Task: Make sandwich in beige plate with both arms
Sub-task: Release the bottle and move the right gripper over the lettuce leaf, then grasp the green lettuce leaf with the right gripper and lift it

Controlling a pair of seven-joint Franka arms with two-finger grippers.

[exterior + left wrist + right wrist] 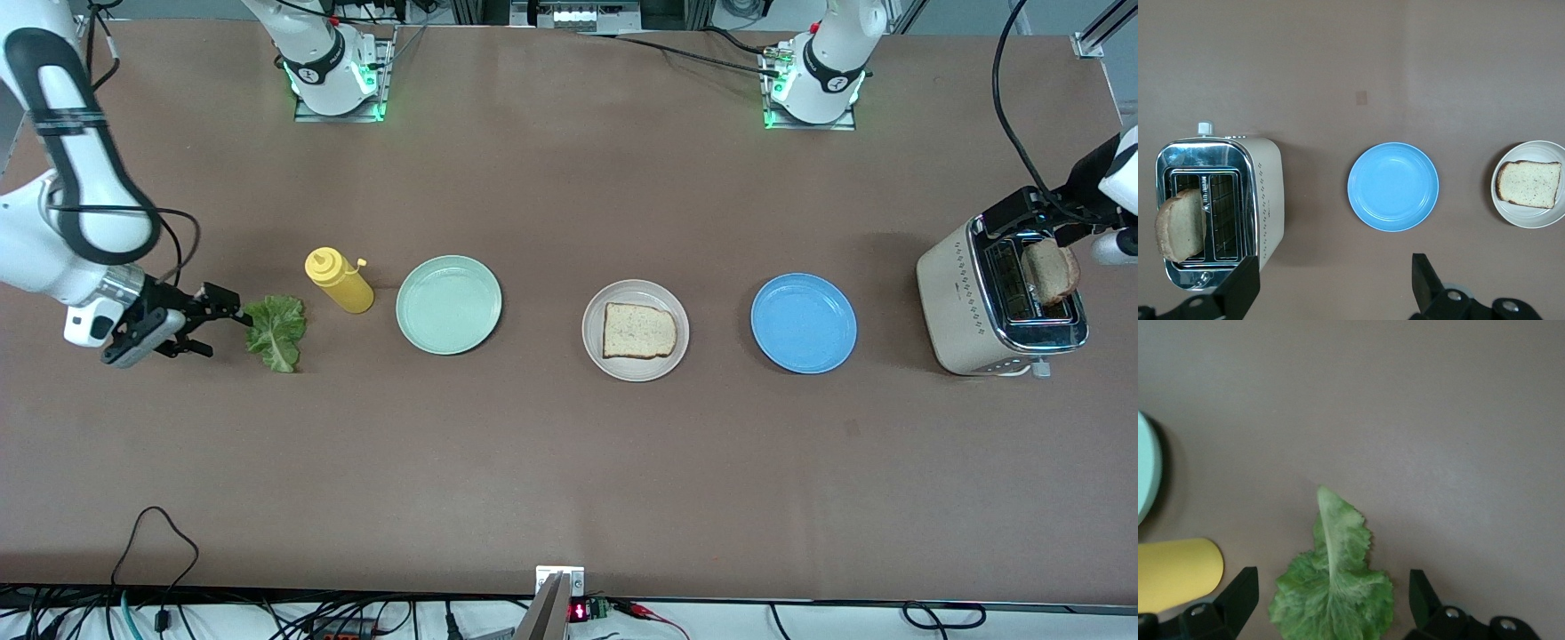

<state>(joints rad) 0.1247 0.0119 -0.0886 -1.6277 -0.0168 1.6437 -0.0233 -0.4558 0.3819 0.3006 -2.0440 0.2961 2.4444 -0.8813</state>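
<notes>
Fingers of the right gripper stood spread over the lettuce leaf. The left gripper, also open, hung above the toaster and its bread slice. Another slice lay on the beige plate, mid-table.

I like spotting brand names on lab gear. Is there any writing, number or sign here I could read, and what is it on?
Nothing can be read for certain.
Toaster: a small dark mark on its side, too small to read.
Arm bases: a round badge on each black band, too blurred to read.
Small display at the table edge: red glowing characters, not legible.
Plates, bottle, bread and lettuce: no text.
</notes>
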